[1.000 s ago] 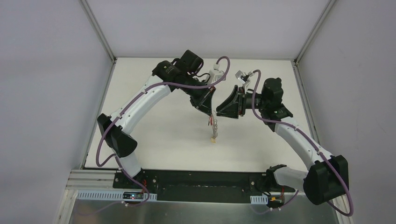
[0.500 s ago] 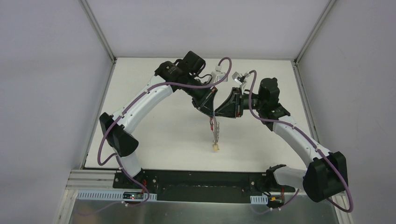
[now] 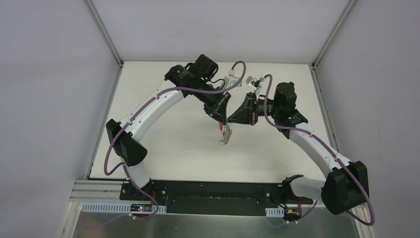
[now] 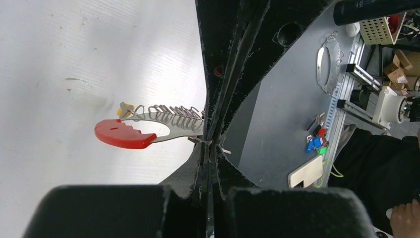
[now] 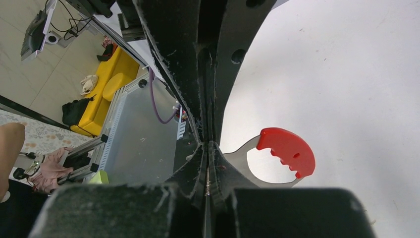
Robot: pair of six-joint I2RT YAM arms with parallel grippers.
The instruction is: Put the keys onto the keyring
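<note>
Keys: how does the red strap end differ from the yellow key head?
Size: the red strap end is much bigger than the yellow key head.
Shape: the red end is a broad notched tab, the yellow head a small nub.
Attachment: red caps the curved grey strap; yellow ends the row of silver rings.
Shared: both sit at one end of the keys.

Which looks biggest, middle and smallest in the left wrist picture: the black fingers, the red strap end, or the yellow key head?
1. Black fingers: biggest, but they are nearest the camera, which makes them look large.
2. Red strap end of the keys.
3. Yellow key head: tiniest.
</note>
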